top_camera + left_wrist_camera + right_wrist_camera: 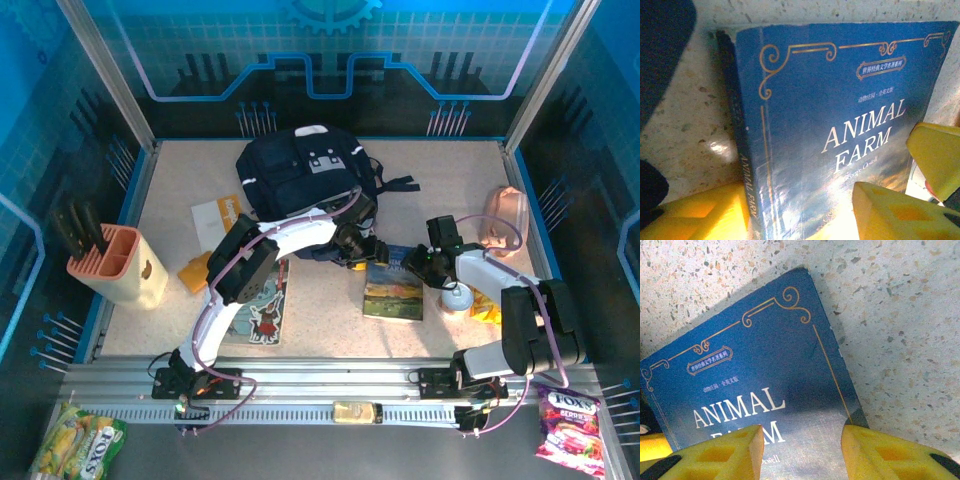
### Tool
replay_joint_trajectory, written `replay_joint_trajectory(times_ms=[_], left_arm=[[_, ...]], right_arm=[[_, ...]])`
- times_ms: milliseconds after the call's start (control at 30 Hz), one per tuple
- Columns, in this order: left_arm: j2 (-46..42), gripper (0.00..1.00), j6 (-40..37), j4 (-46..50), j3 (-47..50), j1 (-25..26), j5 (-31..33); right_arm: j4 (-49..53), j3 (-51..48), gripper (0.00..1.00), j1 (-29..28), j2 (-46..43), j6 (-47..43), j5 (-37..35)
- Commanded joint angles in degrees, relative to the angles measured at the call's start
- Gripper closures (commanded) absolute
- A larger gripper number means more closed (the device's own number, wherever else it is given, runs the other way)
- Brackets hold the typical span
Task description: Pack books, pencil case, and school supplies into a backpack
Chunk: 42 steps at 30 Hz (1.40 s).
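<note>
Lying flat on the speckled table (450,170), the "Animal Farm" book (393,290) sits just in front of the navy backpack (300,180), between both grippers; the left gripper (800,210) straddles its spine edge, jaws spread wide; the right gripper (802,440) hangs over the cover near a top corner, jaws likewise apart, pinching nothing I can see.

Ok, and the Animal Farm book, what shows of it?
Animal Farm book: thin glossy paperback, closed, lying flat cover-up on the speckled table near the backpack. Blue cover fading to a landscape, gold scrollwork, title, Chinese text above. Left gripper and right gripper sit over its far end, jaws apart; contact can't be told.
</note>
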State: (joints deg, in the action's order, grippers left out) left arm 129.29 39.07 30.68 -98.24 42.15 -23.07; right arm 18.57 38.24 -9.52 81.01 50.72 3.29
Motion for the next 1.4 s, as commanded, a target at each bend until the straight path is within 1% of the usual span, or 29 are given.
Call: replay_joint_trajectory(times_ms=[0,167,300,467,667,800,900,1000,1067,1133,1167,1267,1367], left_arm=[[-4.4,0.49,1.2,-4.9,0.6,0.6,-5.8],[-8.8,0.55,2.1,-6.5,3.5,0.6,-5.0],[-10.1,0.58,2.2,-7.7,5.2,0.6,-4.5],[-9.2,0.57,3.2,-10.3,6.0,0.6,-6.4],[-8.1,0.57,3.5,-11.3,5.9,0.6,-6.3],[-7.4,0.59,4.0,-12.1,5.7,0.6,-6.7],[-7.5,0.64,4.0,-12.3,5.7,0.5,-6.1],[-7.7,0.72,4.1,-12.1,5.6,0.5,-5.3],[-7.9,0.81,4.2,-11.6,5.4,0.5,-4.6],[-8.5,0.87,4.0,-11.2,5.6,0.2,-3.9],[-9.4,0.90,3.9,-10.9,5.8,0.1,-3.2],[-13.0,0.96,3.5,-11.3,7.5,-1.3,-1.1],[-18.1,0.98,4.4,-13.5,10.7,-3.6,-0.1]], right_arm=[[1.3,-1.7,0.54,0.6,1.1,1.5,2.0],[1.6,-2.0,0.55,1.0,0.7,2.3,1.6],[1.2,-2.2,0.55,1.0,0.8,2.5,1.8],[-1.8,-3.0,0.56,1.2,1.5,3.1,4.3],[-4.9,-4.3,0.56,1.6,1.8,4.6,7.1],[-7.0,-5.1,0.56,2.2,2.1,5.3,9.1],[-7.6,-5.5,0.56,2.5,2.2,5.4,9.3],[-8.1,-5.8,0.56,3.0,1.8,5.0,9.8],[-8.6,-6.0,0.55,3.3,1.1,4.8,10.1],[-8.8,-6.0,0.54,3.9,-0.1,4.4,10.4],[-9.0,-5.9,0.53,4.2,-1.0,4.1,10.7],[-10.3,-5.9,0.48,5.3,-4.2,3.5,11.8],[-13.7,-5.7,0.38,5.7,-7.4,4.2,14.7]])
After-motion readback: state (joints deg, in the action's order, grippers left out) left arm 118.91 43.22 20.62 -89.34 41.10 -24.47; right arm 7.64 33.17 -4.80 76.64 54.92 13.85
